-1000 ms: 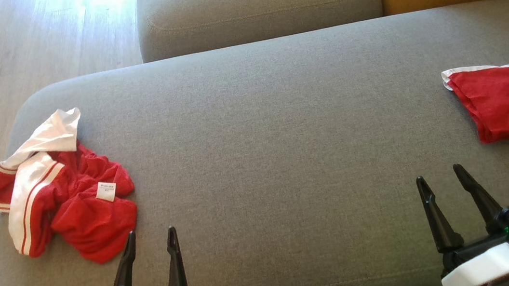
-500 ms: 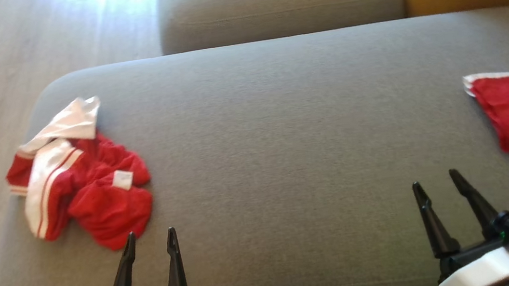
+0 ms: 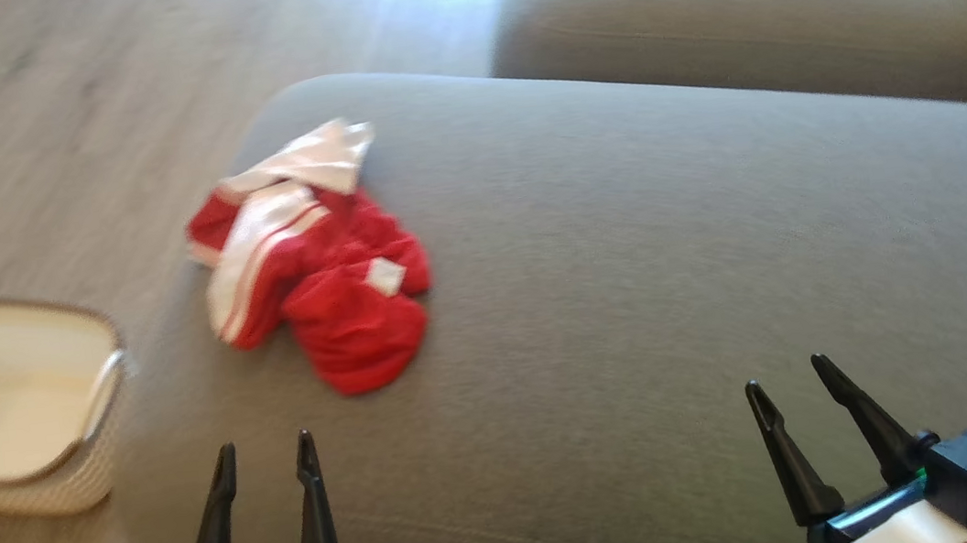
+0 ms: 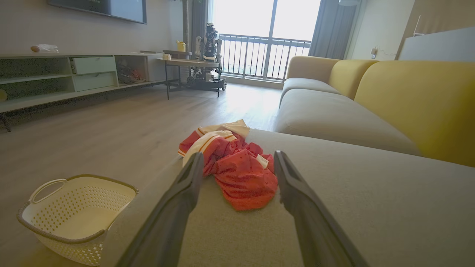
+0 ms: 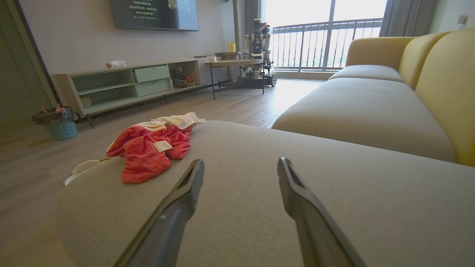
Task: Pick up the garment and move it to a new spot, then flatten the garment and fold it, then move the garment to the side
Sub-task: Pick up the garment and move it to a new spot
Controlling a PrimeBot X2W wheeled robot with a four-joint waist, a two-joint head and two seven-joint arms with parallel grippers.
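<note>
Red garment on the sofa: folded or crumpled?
Crumpled. The red garment lies in a bunched, twisted heap on the sofa cushion, with its label exposed.

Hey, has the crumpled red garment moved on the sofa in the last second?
No. The crumpled red garment lies by the same rounded corner of the grey seat cushion; the camera turned.

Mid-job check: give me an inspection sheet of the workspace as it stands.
Surface: grey sofa seat, smooth fabric.
Job's things: red and white garment, crumpled near the seat's left end, not held.
Clutter: cream basket on the floor beside that end.
Grippers: left gripper and right gripper over the seat's near edge, jaws open, holding nothing.
Cables: nothing seen.
Surroundings: wood floor, yellow backrest, shelf unit.
</note>
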